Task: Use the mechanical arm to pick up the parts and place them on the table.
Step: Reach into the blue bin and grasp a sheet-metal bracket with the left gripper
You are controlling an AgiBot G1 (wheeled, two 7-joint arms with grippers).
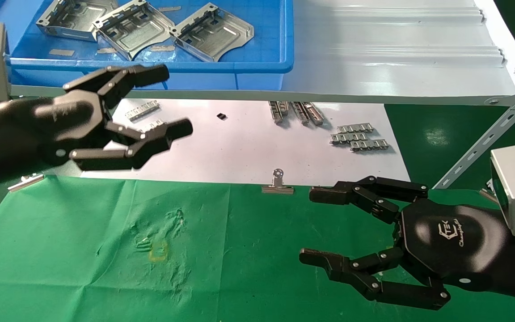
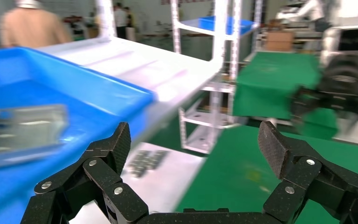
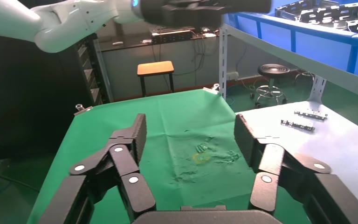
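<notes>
Left black two-fingered pincer (image 1: 150,112) at 10 o'clock, spread wide, empty, raised just before the blue plastic bin (image 1: 266,58). Three silver stamped sheet-metal parts (image 1: 213,31) lie in that bin at 12 o'clock. Right black pincer (image 1: 311,226) at 4 o'clock, wide, empty, over the wrinkled green cloth surface (image 1: 83,250).

parts (image 1: 148,29) in bin (image 1: 266,62), behind table (image 1: 83,250)

The left gripper (image 1: 159,105) reaches in from nine o'clock, raised, its two black fingers spread wide and holding nothing. The right gripper (image 1: 324,226) sits raised at four o'clock, fingers likewise splayed, palm logo facing up.
</notes>
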